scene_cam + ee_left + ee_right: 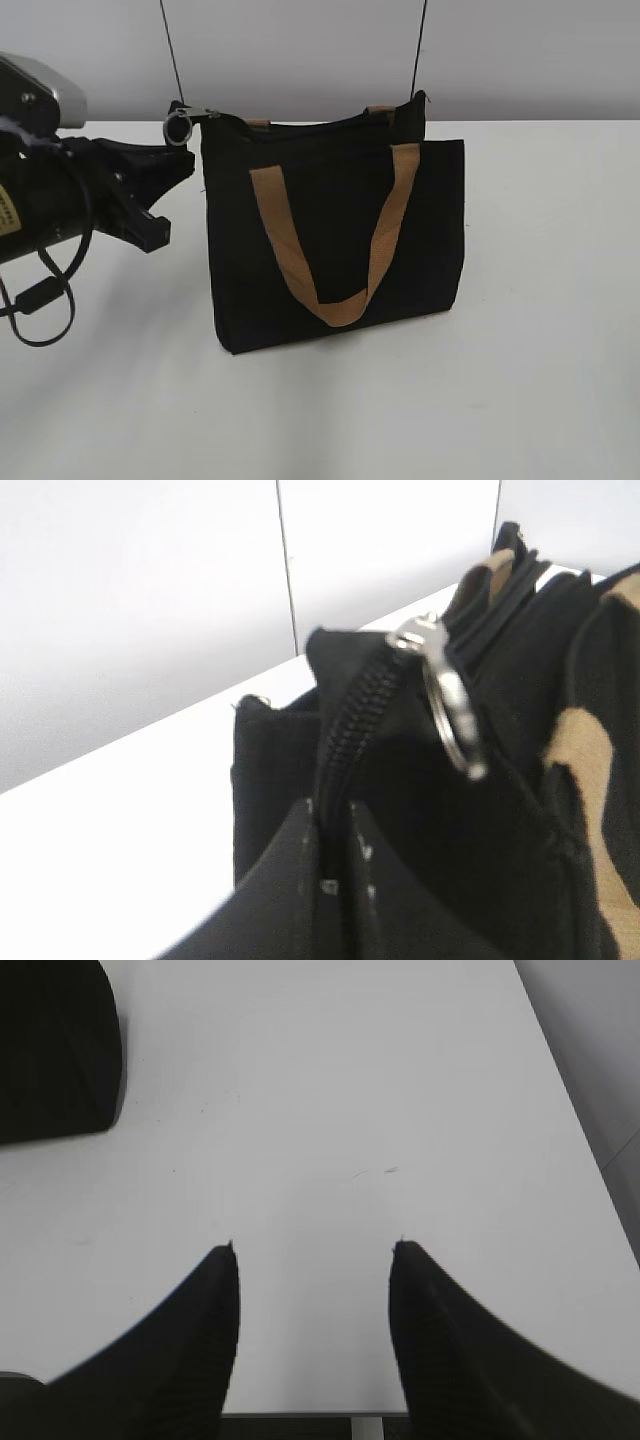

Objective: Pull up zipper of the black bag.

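The black bag [330,230] stands upright mid-table with its tan handles [335,300] hanging down the front. The zipper [300,124] runs along its top rim. The silvery pull [205,114] with a metal ring [178,128] sits at the rim's left end. My left gripper [191,162] is at the bag's upper left corner. In the left wrist view it [335,825] is shut on the black end of the zipper [360,720], just below the pull and ring [450,705]. My right gripper [315,1250] is open and empty over bare table, out of the exterior view.
The white table [540,380] surrounds the bag. Two thin black cords [170,50] run up the grey wall behind it. In the right wrist view a black bag corner [50,1050] shows at upper left and the table's edge [300,1415] lies below the fingers.
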Robot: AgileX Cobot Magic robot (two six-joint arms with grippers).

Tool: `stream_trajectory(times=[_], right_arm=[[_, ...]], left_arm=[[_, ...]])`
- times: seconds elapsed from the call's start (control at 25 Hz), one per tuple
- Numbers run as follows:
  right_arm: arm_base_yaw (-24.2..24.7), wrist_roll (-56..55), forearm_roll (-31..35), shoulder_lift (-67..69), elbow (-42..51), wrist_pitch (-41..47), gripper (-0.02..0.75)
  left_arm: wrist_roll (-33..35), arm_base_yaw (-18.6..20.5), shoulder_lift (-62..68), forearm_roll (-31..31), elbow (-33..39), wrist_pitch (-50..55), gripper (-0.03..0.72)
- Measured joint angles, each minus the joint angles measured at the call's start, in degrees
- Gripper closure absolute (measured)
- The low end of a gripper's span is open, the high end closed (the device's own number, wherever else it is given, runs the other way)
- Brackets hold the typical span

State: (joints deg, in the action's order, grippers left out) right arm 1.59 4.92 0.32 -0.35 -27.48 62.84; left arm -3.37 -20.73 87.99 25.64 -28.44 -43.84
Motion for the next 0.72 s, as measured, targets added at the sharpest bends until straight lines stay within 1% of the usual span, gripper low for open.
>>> stream_trajectory(times=[0.28,0.44,0.56,0.72], right_arm=[[0.0,0.0,0.15,0.0,0.0,0.0,0.355],[0.0,1.06,2.21,0.0,0.0,0.0,0.355],[0.0,5.01,6.41,0.9,-0.31,-0.06,0.355],[0.0,14.5,15.37,7.73,-1.46,-3.33,0.355]], left_arm=[[0.0,0.0,-5.52,0.14,0.0,2.77,0.676],[0.0,0.0,-6.57,0.16,0.0,3.08,0.676],[0.0,0.0,-7.18,0.16,0.01,3.08,0.676],[0.0,0.0,-7.18,0.16,0.01,2.96,0.676]])
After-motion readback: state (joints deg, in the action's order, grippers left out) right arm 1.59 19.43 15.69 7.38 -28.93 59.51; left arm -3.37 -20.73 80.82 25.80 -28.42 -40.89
